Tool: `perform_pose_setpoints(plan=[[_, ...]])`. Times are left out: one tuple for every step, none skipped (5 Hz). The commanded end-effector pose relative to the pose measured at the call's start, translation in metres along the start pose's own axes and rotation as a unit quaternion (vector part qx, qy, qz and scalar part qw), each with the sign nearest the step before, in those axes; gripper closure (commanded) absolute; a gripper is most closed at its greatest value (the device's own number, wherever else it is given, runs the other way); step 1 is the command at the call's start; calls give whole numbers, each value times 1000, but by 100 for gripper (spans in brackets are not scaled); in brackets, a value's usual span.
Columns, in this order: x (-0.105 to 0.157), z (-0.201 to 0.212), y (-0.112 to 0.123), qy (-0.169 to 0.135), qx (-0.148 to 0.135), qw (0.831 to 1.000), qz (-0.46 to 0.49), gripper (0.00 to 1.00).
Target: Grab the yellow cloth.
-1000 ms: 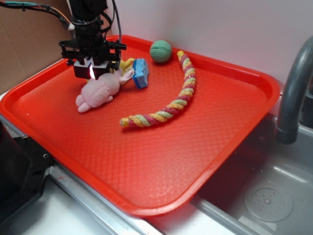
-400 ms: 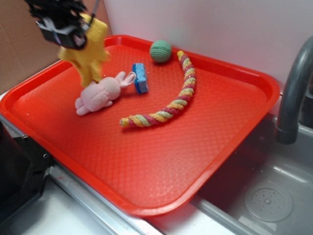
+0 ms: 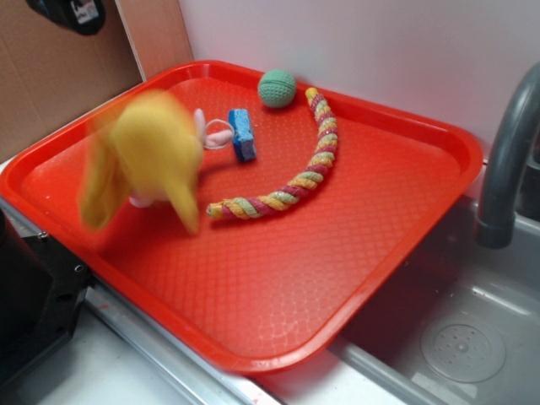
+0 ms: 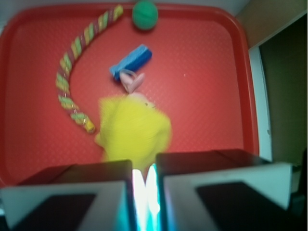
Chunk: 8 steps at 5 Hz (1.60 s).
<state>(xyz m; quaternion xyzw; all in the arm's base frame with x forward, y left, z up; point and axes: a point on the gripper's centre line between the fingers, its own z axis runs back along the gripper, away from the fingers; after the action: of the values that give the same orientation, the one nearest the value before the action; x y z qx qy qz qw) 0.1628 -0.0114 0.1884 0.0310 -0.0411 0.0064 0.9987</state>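
The yellow cloth [image 3: 148, 160] is a motion-blurred mustard shape over the left of the red tray [image 3: 456, 143]. It hangs loose, well below my gripper [image 3: 67, 13], which shows only as a black edge at the top left corner. Looking down in the wrist view, the yellow cloth [image 4: 134, 130] covers most of the pink plush bunny, whose ears [image 4: 132, 81] stick out. My gripper [image 4: 143, 168] has its jaws almost together, with only a bright slit between them. I see no cloth held there.
On the tray lie a blue sponge [image 3: 243, 131], a green ball [image 3: 277, 88] and a multicoloured twisted rope [image 3: 304, 173]. The bunny's ears [image 3: 218, 135] show beside the sponge. A grey faucet [image 3: 506, 160] and sink [image 3: 464, 337] are at the right, cardboard [image 3: 51, 76] at the left.
The gripper closed by the bunny, lifted the yellow cloth up and left, then rose further. The cloth is now apart from it, blurred, lower over the bunny.
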Motion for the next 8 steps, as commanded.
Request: perform_pose_setpoints(plan=[[9,6,1,-25,5,1000,-5,100],[-2,-3,18,-72,-17,996,42,28],[0,-43,27,-62,-55,995,-53,0],[15,-76,20,-70,-91,978,-173,0],[34,-104,6,-33,-110,949,-293,0],[43,-138,-21,-10,-111,928,-356,0],[36,-151,-35,8,-95,920,-379,0],[32,-149,-36,-5,-96,932,-350,100]])
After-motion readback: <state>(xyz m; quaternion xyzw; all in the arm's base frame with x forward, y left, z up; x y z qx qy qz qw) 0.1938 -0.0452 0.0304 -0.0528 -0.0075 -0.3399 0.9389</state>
